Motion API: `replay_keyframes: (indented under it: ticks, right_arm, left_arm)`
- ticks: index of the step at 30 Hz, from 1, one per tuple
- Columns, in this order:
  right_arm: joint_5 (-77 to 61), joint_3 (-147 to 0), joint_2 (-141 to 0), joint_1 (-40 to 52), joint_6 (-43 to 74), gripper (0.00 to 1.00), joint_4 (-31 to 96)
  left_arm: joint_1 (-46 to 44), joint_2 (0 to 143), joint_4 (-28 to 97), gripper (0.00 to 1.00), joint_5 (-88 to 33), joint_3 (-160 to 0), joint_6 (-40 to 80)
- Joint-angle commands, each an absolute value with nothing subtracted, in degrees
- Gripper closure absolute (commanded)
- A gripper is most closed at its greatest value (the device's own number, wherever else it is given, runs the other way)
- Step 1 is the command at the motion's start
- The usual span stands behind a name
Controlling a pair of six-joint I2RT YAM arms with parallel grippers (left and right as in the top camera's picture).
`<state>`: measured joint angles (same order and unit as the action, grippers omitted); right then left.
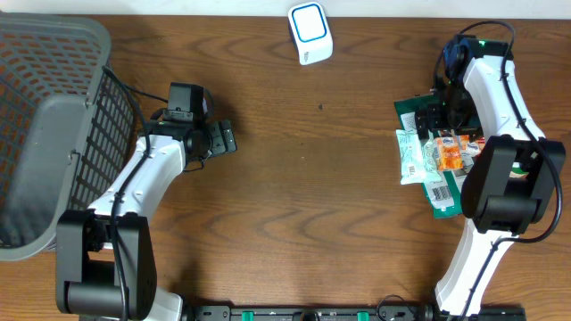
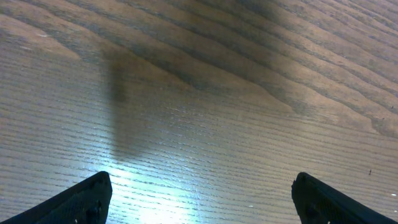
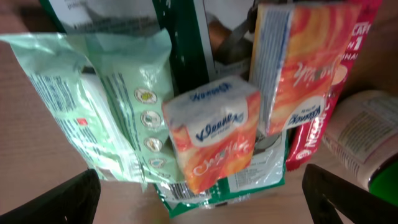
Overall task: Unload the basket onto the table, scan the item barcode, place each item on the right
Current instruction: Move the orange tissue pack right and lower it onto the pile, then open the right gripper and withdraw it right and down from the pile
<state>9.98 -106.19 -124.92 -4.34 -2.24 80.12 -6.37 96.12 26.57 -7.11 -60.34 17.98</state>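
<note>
Scanning looks unstarted: our right tool (image 3: 200, 186) hovers, spread apart, over the tissue pack (image 3: 211, 130); our left tool (image 2: 202, 180) hangs spread and empty, scanner (image 1: 310, 32) well apart.

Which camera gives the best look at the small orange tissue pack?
Right wrist: the tissue pack sits centered, close, label visible. Overhead shows only a small orange patch among the packets; left wrist shows only table.
</note>
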Motion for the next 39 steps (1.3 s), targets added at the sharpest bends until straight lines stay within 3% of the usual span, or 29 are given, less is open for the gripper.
replay_keyframes:
  ticks: [1,31,39]
  right_arm:
    - [9.3,-106.9,-125.1,-4.4,-1.7,0.01,79.7]
    - [8.3,-107.8,-125.0,-4.0,-1.7,0.01,78.8]
    - [8.3,-107.8,-116.0,-4.0,-1.7,0.01,78.8]
  left_arm:
    - [-6.2,96.2,26.6,0.07,-6.6,-59.9,17.6]
    - [-6.2,96.2,26.6,0.07,-6.6,-59.9,17.6]
    - [-6.2,96.2,26.6,0.07,-6.6,-59.9,17.6]
